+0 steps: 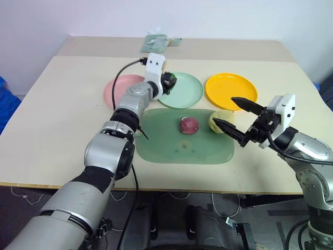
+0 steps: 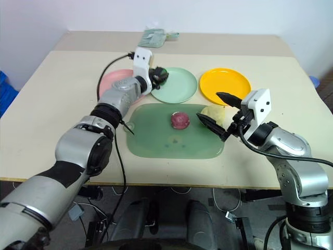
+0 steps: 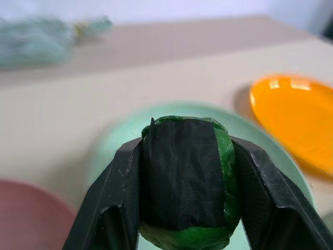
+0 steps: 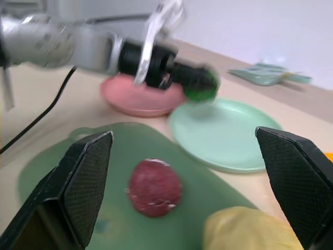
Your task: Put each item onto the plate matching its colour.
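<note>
done: none plated | now: left tool [image 3: 184, 229] grips green ball [image 3: 187, 182] over green plate [image 1: 190, 94] | right tool [image 1: 237, 119] spread, empty | left: purple ball [image 1: 189, 125], yellow lump [image 1: 218, 121] on mat [image 1: 166, 143]

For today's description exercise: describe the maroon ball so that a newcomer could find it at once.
Find the table, then the green mat at its near edge. The maroon ball lies on the mat's middle, left of the yellow lump. It is the only dark red thing, and smaller than the lump.
</note>
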